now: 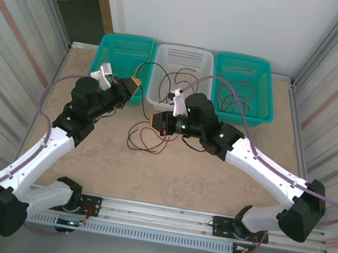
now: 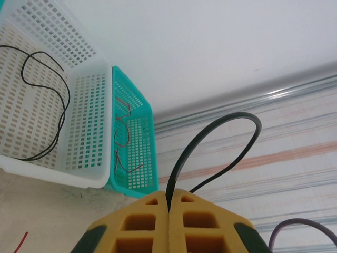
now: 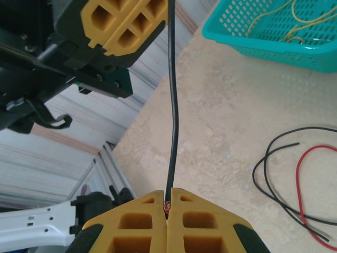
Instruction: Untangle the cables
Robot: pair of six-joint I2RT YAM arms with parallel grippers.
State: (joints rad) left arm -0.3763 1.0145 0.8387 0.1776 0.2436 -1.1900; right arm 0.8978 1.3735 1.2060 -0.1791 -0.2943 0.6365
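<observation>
The left hand [image 2: 168, 204] is shut tight on a thin black cable [image 2: 237, 115]. The right hand [image 3: 168, 203] pinches one too.

teal baskets [image 1: 127, 38] and a white basket [image 1: 186, 50], all gridded with small holes. black cable [image 3: 175, 116], red cable [image 3: 297, 184], pale yellow wires [image 3: 263, 18]. mottled beige table [image 1: 212, 180]. mustard-yellow fingers [image 3: 139, 224] edged black. grey ribbed walls [image 2: 253, 176] with reddish stripes.
</observation>
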